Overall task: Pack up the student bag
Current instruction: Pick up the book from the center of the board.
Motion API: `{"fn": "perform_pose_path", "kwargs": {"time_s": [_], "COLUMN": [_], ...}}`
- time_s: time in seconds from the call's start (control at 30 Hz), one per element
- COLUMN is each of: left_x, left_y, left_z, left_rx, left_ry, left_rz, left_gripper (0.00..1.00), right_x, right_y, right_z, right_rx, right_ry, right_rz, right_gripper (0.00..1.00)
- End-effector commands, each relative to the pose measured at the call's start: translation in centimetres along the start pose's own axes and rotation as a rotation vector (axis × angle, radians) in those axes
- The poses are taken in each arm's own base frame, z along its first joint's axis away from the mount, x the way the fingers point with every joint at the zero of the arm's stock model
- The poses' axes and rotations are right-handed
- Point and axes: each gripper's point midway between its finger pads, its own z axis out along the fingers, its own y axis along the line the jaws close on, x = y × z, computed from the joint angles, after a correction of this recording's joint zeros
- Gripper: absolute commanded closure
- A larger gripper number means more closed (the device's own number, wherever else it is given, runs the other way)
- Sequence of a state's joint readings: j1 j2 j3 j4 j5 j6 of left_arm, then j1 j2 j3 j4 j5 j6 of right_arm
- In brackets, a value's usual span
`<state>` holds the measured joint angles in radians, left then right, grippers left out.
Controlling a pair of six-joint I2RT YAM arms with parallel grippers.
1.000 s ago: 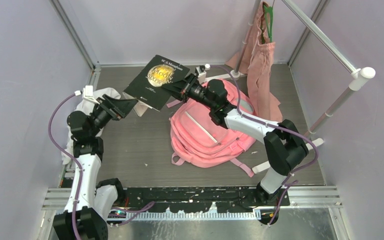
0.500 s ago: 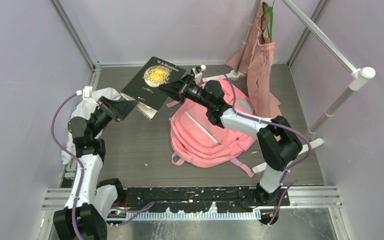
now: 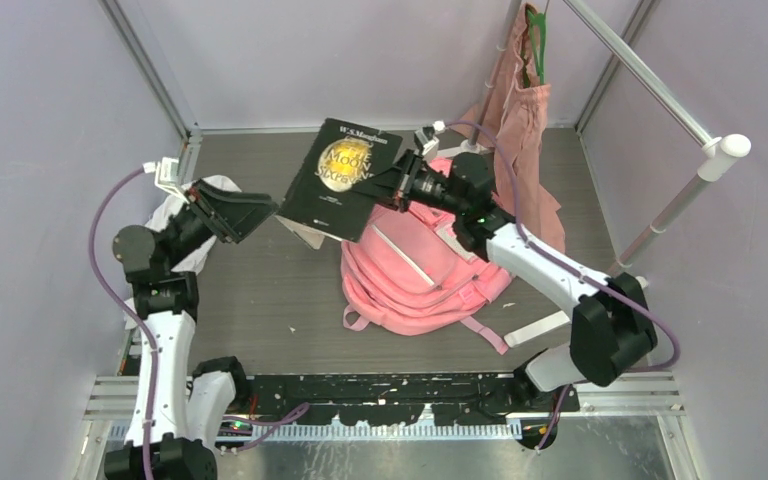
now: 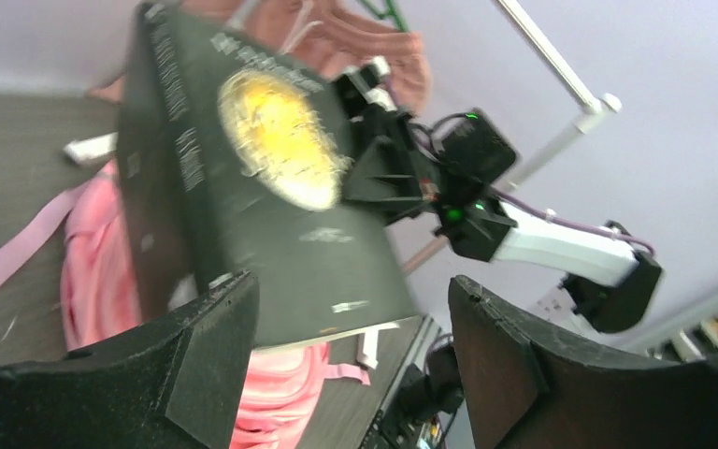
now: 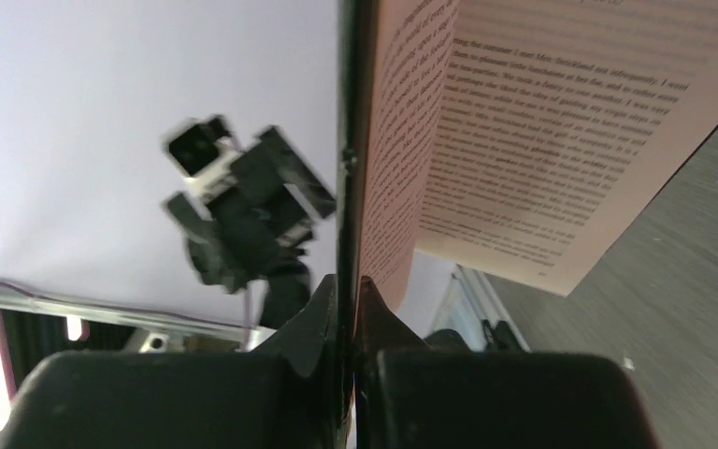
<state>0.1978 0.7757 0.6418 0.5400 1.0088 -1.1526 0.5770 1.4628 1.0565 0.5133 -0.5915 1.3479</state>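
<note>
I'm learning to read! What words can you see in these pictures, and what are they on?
"W.S.Maugham": white, atop the cover of the thick black book.
"MOON", "SIXPENCE": on its gold circle; small words between unreadable.
Small white print lower down: too small.
Spine lettering: blurred.
Open pale page: print too blurred.

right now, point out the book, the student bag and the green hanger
book (image 3: 345, 172): top external view, middle of the dark front cover
student bag (image 3: 410, 285): top external view, pink front panel
green hanger (image 3: 538, 45): top external view, upper green part
</note>
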Motion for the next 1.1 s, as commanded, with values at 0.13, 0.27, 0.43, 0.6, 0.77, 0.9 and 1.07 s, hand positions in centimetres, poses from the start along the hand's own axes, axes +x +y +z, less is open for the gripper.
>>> {"fn": "perform_pose_path", "kwargs": {"time_s": [0.13, 0.27, 0.43, 0.6, 0.77, 0.9, 1.07], "left_x": [-1.2, -0.8, 1.8, 5.6, 7.9, 9.3, 10.3], "left_y": [-4.1, 0.0, 6.1, 12.0, 15.2, 16.2, 16.1], "left_z": [-0.3, -0.9, -3.8, -7.8, -8.2, -7.7, -7.1], "left_rx": [-0.03, -0.199, -0.512, -0.777, -0.796, -0.723, -0.644], "left_ry": [0.097, 0.013, 0.009, -0.016, -0.093, -0.132, -0.13], "left_rz": [0.147, 0.081, 0.0, -0.091, -0.224, -0.271, -0.308], "left_gripper": [0.21, 0.19, 0.16, 0.02, 0.0, 0.04, 0.11], "right_x": [3.9, 4.6, 8.4, 8.9, 8.6, 8.8, 9.0], "right_y": [3.4, 3.4, 3.5, 0.8, -0.6, -0.8, -3.9], "right_z": [-4.9, -4.4, -1.3, 2.8, 5.3, 5.3, 6.3], "right_rx": [-0.044, -0.061, -0.106, -0.128, -0.258, -0.402, -0.392], "right_ry": [0.303, 0.345, 0.477, 0.521, 0.539, 0.586, 0.612], "right_rz": [-0.321, -0.332, -0.359, -0.267, -0.138, 0.01, 0.096], "right_gripper": [0.99, 0.99, 0.99, 0.99, 0.99, 0.99, 0.99]}}
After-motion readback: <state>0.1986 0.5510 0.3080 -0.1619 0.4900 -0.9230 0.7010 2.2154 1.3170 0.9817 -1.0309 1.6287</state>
